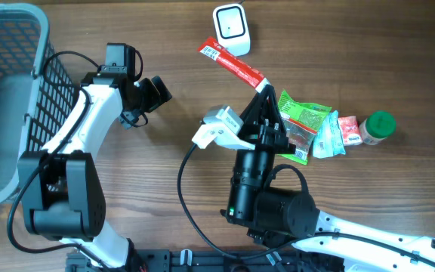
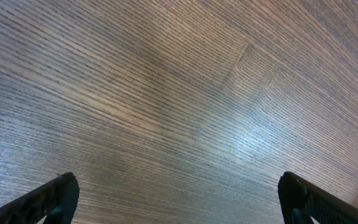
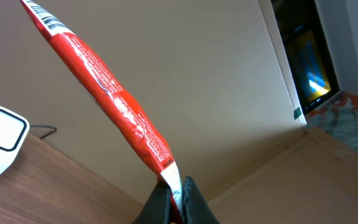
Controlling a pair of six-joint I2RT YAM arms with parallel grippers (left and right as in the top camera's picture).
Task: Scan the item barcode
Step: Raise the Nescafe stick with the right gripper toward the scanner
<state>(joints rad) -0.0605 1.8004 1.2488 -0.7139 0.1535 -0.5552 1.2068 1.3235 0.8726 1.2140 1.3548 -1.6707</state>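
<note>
Above the wooden table [image 1: 172,91], the right gripper [image 1: 265,89] pinches the red packet [image 1: 232,64] by one end, its long axis pointing past the scanner [image 1: 231,29].

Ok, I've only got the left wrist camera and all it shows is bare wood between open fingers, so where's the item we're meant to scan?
Observer: The right gripper is shut on one end of a long red packet, holding it up off the table.
Operator: And where's the scanner?
Observer: The white scanner sits at the far side of the table, close to the packet's free end, which carries the barcode.
Operator: Anything else out there?
Observer: A green packet and a green-capped bottle lie on the table by the right gripper.
</note>
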